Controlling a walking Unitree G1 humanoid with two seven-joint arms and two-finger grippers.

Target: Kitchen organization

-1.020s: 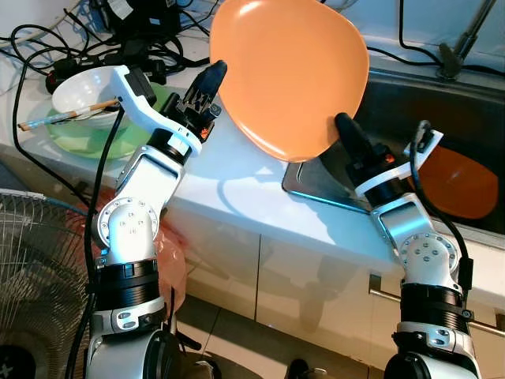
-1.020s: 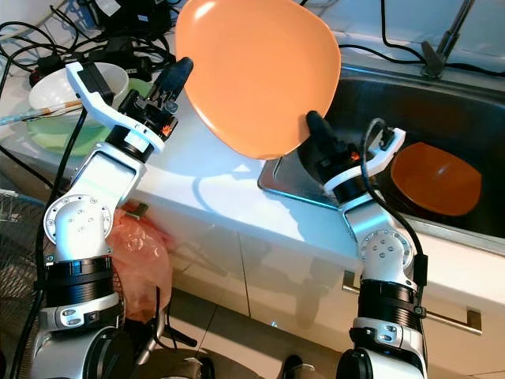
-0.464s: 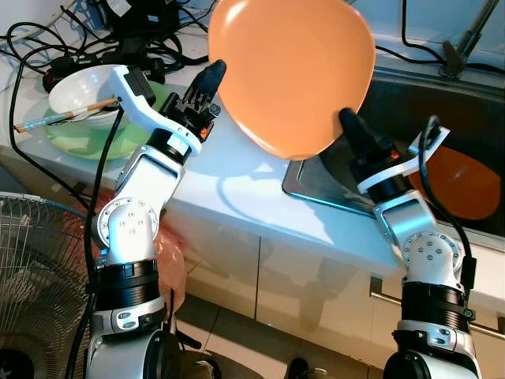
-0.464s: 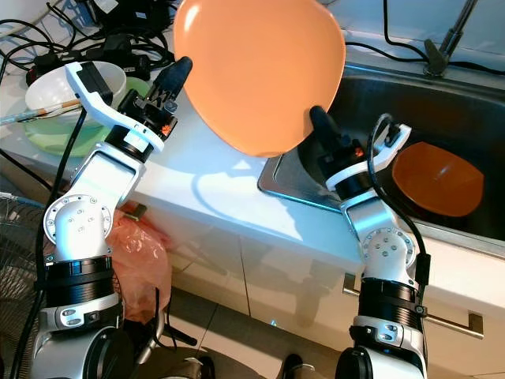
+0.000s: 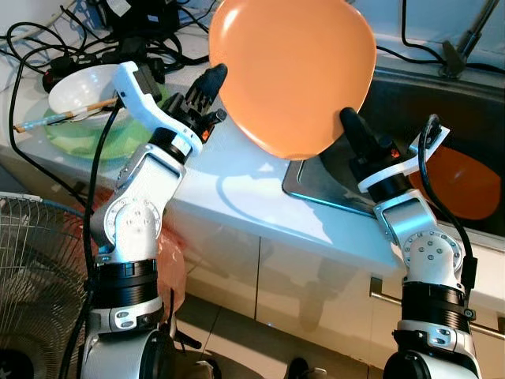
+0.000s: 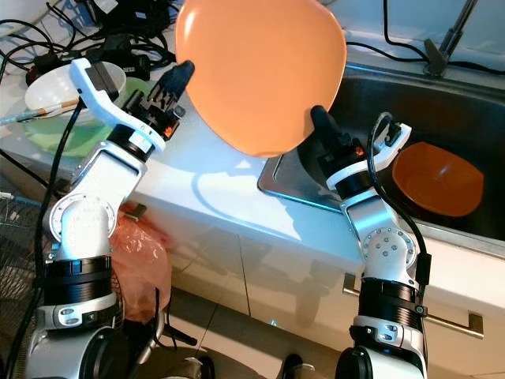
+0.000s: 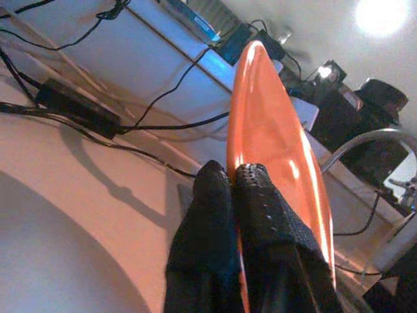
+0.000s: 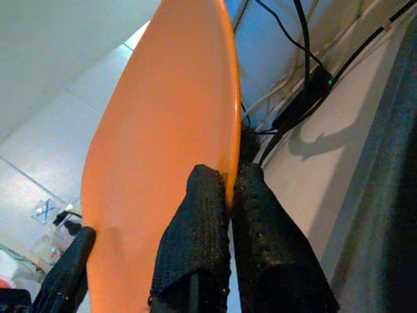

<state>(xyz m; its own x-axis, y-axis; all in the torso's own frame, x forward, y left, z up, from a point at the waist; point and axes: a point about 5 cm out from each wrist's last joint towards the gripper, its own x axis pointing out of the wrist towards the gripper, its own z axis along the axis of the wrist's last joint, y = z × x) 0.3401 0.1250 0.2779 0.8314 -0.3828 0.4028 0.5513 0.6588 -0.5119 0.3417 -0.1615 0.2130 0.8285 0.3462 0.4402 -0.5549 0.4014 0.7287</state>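
A big orange plate (image 5: 292,71) is held up on edge above the white counter (image 5: 237,181), next to the sink (image 5: 410,103). My right gripper (image 5: 345,122) is shut on its lower right rim; the right wrist view shows both fingers (image 8: 195,215) pinching that rim. At the plate's left rim, my left gripper (image 5: 215,77) is also shut on the edge, with the plate (image 7: 267,130) running out from between the fingers (image 7: 257,195). A second orange dish (image 5: 461,181) lies in the sink.
A white bowl (image 5: 79,91) with chopsticks sits on a green plate (image 5: 95,138) at the counter's left. Black cables and adapters (image 5: 118,31) clutter the back. A faucet (image 5: 465,39) stands behind the sink. A fan (image 5: 31,268) stands on the floor at left.
The plate has stayed about where it was. My left wrist has turned a little at the plate's left rim. The right gripper keeps its hold.
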